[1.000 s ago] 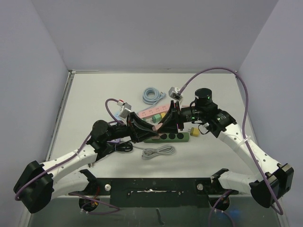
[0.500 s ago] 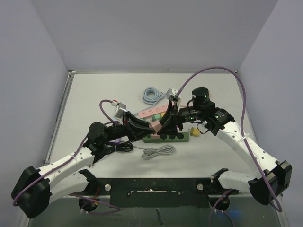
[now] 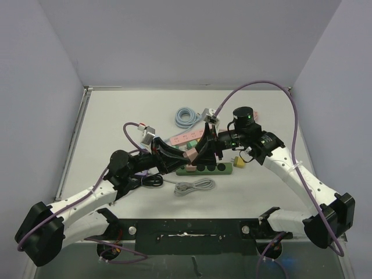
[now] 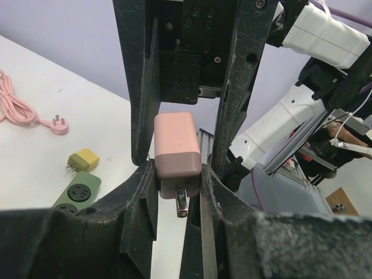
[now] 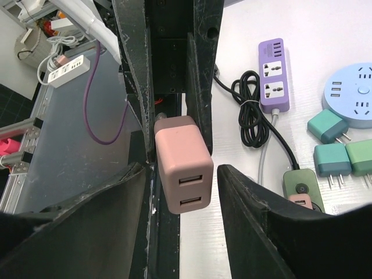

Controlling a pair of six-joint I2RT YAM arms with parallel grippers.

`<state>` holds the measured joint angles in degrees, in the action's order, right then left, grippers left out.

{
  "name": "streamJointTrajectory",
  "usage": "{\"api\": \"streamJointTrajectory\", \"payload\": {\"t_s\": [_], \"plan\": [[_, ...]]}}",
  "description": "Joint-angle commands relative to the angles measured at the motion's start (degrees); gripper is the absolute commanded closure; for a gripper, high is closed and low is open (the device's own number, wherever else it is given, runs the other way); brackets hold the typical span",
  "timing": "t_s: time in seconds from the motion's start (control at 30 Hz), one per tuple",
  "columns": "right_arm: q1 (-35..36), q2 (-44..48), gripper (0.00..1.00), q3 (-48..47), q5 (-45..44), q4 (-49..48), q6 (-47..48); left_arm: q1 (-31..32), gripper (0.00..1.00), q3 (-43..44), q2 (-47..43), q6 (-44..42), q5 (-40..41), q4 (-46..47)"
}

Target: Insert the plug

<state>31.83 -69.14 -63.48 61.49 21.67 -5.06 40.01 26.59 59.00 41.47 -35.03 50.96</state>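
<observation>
Left hand (image 4: 178, 179) clenches pink plug (image 4: 176, 150), prongs apparently toward its own wrist; right hand (image 5: 179, 172) released

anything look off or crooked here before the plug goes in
Nothing looks damaged or spilled. The pink plug sits slightly tilted in the left gripper, clamped low near its prongs, while the right gripper stands open around it with small gaps on both sides.

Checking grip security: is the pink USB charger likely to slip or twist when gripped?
Probably rigid and light: the pink USB charger is a small boxy block. Its flat sides suit the left gripper's pinch, though the smooth shell might slip.
</observation>
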Motion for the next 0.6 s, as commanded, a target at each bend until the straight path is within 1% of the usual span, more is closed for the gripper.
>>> {"api": "streamJointTrajectory", "payload": {"t_s": [0.0, 0.1, 0.17, 0.2, 0.23, 0.27, 0.3, 0.33, 0.37, 0.4, 0.47, 0.57], "plan": [[0.05, -0.2, 0.48, -1.36, 2.32, -4.87, -1.59, -0.3, 1.0, 0.48, 0.6, 1.0, -2.27, 5.93], [-0.01, -0.02, 0.58, -0.74, 2.59, -5.92, -1.87, -0.36, 1.0, 0.45, 0.84, 1.18, -2.99, 5.95], [-0.02, 0.13, 0.72, -0.15, 2.77, -6.39, -2.09, -0.32, 1.0, 0.4, 0.9, 1.17, -2.99, 5.55], [-0.02, 0.1, 0.81, 0.07, 2.91, -6.27, -1.64, -0.36, 1.0, 0.41, 0.89, 1.11, -2.76, 5.06], [-0.08, 0.07, 0.91, 0.19, 2.7, -5.79, -0.84, -0.39, 0.92, 0.44, 0.7, 0.96, -2.01, 4.21], [-0.18, 0.0, 0.99, 0.16, 2.02, -4.61, 0.51, -0.45, 0.81, 0.48, 0.47, 0.67, -1.16, 2.92], [-0.41, -0.17, 1.0, -0.07, 0.58, -2.6, 2.59, -0.41, 0.69, 0.4, -0.03, 0.04, 0.32, 1.3], [-0.76, -0.53, 1.0, -0.53, -0.65, -0.03, 5.63, -0.51, 0.59, 0.35, -0.78, -0.69, 2.54, -2.08], [-1.09, -0.89, 1.0, -1.03, -2.55, 4.44, 9.05, -0.48, 0.52, 0.21, -1.81, -1.88, 5.29, -5.31], [-1.23, -1.35, 1.0, -1.76, -5.53, 6.52, 12.76, -0.71, 0.48, -0.05, -3.01, -2.59, 8.72, -8.68], [-1.24, -2.38, 1.0, -2.96, -13.68, 14.14, 18.54, -1.39, 0.43, -0.29, -5.96, -3.53, 17.46, -17.62], [-1.25, -4.68, 1.0, -4.72, -26.59, 21.06, 23.69, -2.38, 0.41, -0.42, -10.87, -3.88, 31.24, -31.69]]}}
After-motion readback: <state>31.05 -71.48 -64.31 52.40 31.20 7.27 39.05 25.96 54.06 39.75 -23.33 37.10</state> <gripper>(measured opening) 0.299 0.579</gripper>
